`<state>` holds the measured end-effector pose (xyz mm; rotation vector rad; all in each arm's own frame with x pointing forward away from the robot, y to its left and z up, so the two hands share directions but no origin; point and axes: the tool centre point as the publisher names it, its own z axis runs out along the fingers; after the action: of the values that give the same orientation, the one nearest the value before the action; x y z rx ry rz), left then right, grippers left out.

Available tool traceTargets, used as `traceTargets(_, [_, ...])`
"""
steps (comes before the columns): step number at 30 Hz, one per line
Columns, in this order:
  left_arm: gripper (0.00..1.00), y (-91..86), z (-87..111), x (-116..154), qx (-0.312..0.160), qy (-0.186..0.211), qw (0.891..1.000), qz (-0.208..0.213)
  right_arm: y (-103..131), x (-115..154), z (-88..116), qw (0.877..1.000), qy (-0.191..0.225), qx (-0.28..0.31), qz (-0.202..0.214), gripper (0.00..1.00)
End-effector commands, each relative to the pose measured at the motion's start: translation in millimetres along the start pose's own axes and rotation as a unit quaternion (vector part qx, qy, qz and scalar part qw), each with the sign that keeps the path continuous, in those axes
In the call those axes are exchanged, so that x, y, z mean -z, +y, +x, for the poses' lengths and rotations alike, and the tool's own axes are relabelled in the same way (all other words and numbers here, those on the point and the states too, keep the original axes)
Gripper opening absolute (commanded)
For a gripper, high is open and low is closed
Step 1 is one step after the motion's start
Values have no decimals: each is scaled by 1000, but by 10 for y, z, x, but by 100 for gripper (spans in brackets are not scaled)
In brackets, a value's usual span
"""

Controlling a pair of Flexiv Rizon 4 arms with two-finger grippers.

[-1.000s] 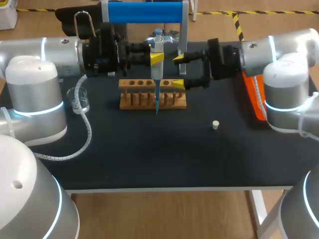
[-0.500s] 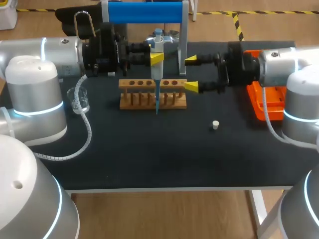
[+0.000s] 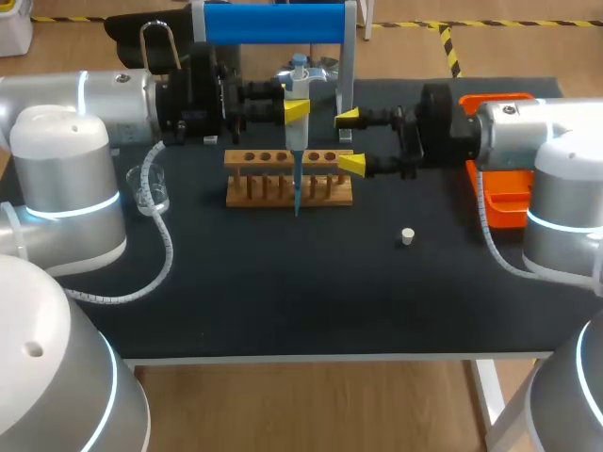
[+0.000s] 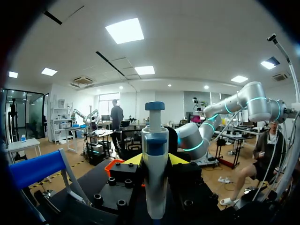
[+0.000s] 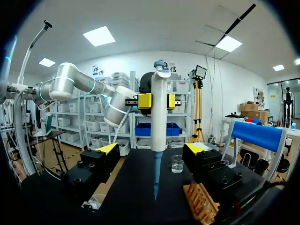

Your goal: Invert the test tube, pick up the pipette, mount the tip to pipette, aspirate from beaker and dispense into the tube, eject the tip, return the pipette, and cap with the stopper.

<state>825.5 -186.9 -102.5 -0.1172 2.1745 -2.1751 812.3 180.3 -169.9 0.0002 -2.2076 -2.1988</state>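
My left gripper [image 3: 295,109] is shut on the white pipette [image 3: 298,94] and holds it upright in front of the wooden rack [image 3: 287,179]. The blue tip [image 3: 297,193] hangs down in front of the rack. In the left wrist view the pipette [image 4: 154,154] stands between the fingers of the left gripper [image 4: 155,160]. My right gripper [image 3: 349,141] is open, just right of the pipette and level with it. In the right wrist view the pipette [image 5: 158,112] stands ahead of the open right gripper [image 5: 153,149]. The glass beaker [image 3: 148,188] sits at the left. The white stopper [image 3: 407,236] lies to the right of the rack.
An orange tray [image 3: 499,193] lies at the right edge, partly under my right arm. A stand with a blue bar [image 3: 273,24] rises behind the rack. A coiled cable [image 3: 160,254] trails over the table's left side.
My right gripper drew back to the right, then came part of the way back toward the pipette, its fingers a little narrower. The left arm and the pipette stayed still.
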Motion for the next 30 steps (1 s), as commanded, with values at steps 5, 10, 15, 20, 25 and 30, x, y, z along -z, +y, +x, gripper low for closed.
traceTargets(5, [0, 2, 7, -8, -1, -2, 1000, 1, 55, -202, -80, 1000, 12, -1, -10, 78])
traceTargets(10, [0, 2, 7, -8, -1, -2, 1000, 1, 107, -296, -113, 1000, 17, 1, -12, 75])
traceTargets(15, [0, 2, 7, -8, -1, -2, 1000, 1, 164, -377, -148, 1000, 19, 7, -13, 73])
traceTargets(20, [0, 2, 7, -8, -1, -2, 1000, 1, 190, -462, -164, 1000, 22, 10, -11, 71])
traceTargets(25, [0, 2, 7, -8, -1, -2, 1000, 1, 218, -536, -157, 1000, 25, 10, -13, 69])
traceTargets(30, [0, 2, 7, -8, -1, -2, 1000, 1, 241, -598, -147, 999, 29, 11, -13, 64])
